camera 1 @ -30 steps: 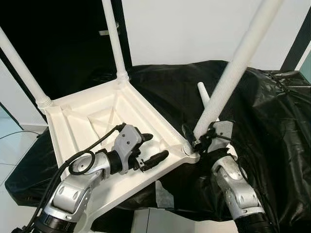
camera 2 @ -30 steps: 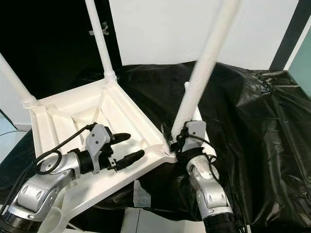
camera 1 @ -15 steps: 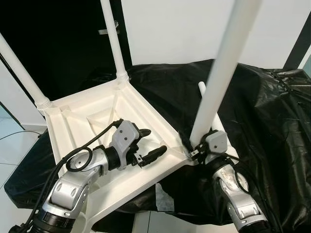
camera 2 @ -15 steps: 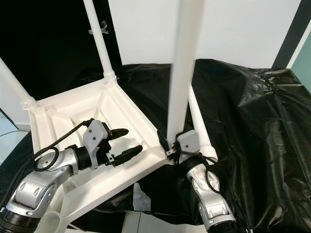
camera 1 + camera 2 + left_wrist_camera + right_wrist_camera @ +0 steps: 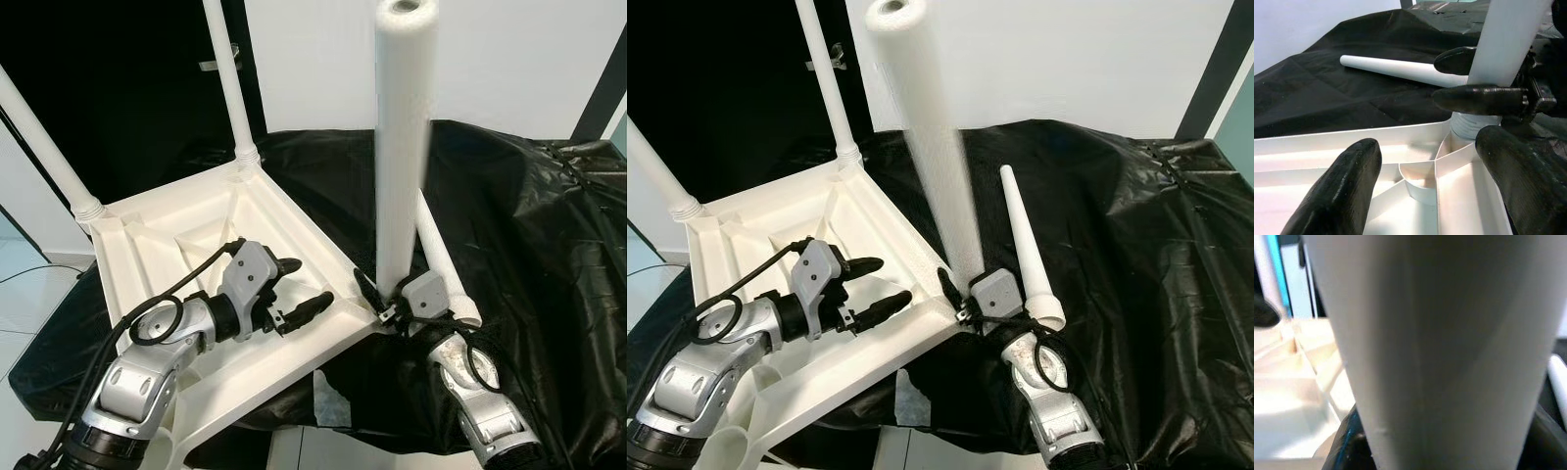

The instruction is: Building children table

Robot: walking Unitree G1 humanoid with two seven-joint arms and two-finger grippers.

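The white children's table top [image 5: 157, 257] lies upside down on a black sheet. Two white legs [image 5: 227, 78] [image 5: 44, 137] stand screwed into its far corners. A third leg [image 5: 404, 157] stands almost upright at the near right corner socket, with my right gripper [image 5: 385, 300] shut on its base. The right wrist view shows that leg [image 5: 1440, 342] close up. My left gripper [image 5: 312, 284] is open above the underside ribs, a little left of that corner, touching nothing. Its fingers [image 5: 1347, 191] frame the socket in the left wrist view. A fourth leg [image 5: 441, 259] lies loose on the sheet.
The black plastic sheet [image 5: 529, 225] covers the whole work surface and hangs over its edges. A white wall stands behind, with a dark doorway [image 5: 127, 88] at the far left. A scrap of white paper [image 5: 328, 392] lies under the table top's near edge.
The leg in my right gripper has swung from leaning right to nearly upright over the corner socket. The right wrist turned with it. My left gripper has hardly moved.
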